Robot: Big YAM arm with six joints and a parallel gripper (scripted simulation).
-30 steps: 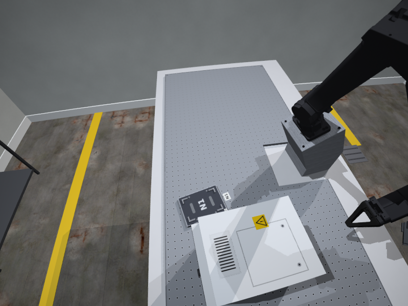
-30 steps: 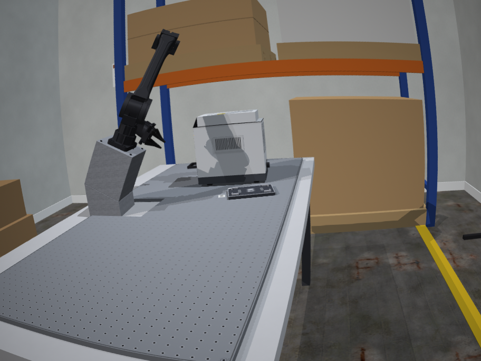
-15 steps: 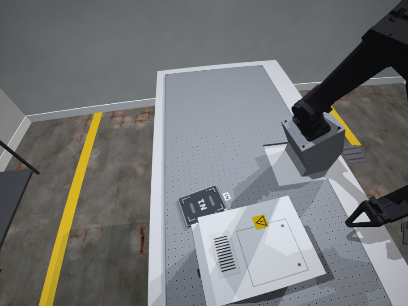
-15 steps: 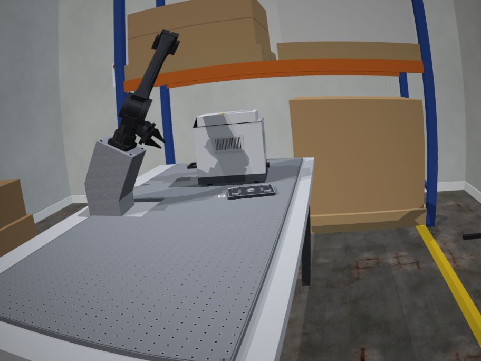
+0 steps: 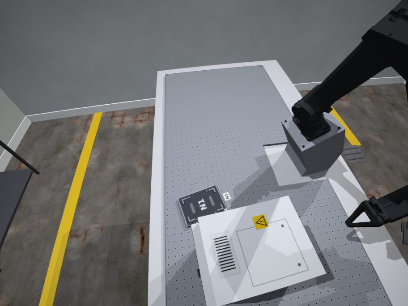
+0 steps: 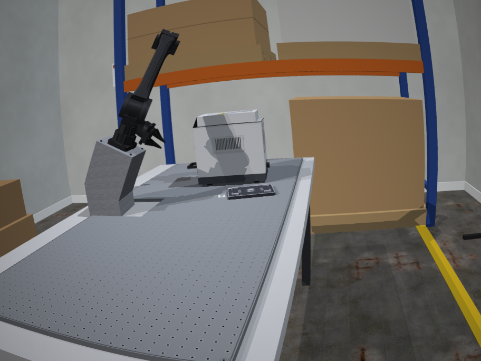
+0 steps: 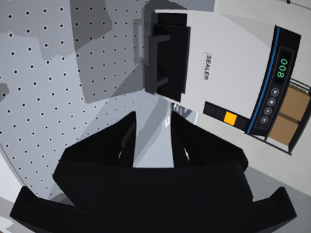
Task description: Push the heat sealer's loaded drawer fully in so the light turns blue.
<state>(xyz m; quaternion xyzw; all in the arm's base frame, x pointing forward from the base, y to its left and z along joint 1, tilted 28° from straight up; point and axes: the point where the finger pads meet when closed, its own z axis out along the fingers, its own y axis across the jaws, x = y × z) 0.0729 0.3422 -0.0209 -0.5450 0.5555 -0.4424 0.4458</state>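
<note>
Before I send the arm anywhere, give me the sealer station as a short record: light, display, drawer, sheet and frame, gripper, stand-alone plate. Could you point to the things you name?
sealer: white heat sealer (image 5: pixel 227 263) (image 6: pixel 233 155) (image 7: pixel 221 65), upright on the table
light: amber (image 7: pixel 230 118), cycle running
display: green digits (image 7: pixel 282 68), reading 008
drawer: dark front (image 7: pixel 174 61) at the sealer's opening, handle (image 7: pixel 153 61) outward; locked, going by the amber
sheet and frame: not visible
gripper: fingers apart, nothing between them, clear of the handle (image 5: pixel 350 224) (image 6: pixel 162 144) (image 7: pixel 153 114)
plate: dark, marked N1 (image 5: pixel 201 204) (image 6: pixel 250 190), flat beside the sealer

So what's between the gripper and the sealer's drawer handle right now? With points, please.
Nothing solid: the wrist view shows only air between gripper (image 5: pixel 349 224) (image 6: pixel 162 144) (image 7: pixel 153 114) and handle (image 6: pixel 191 165) (image 7: pixel 153 63), with the tabletop beneath.
</note>
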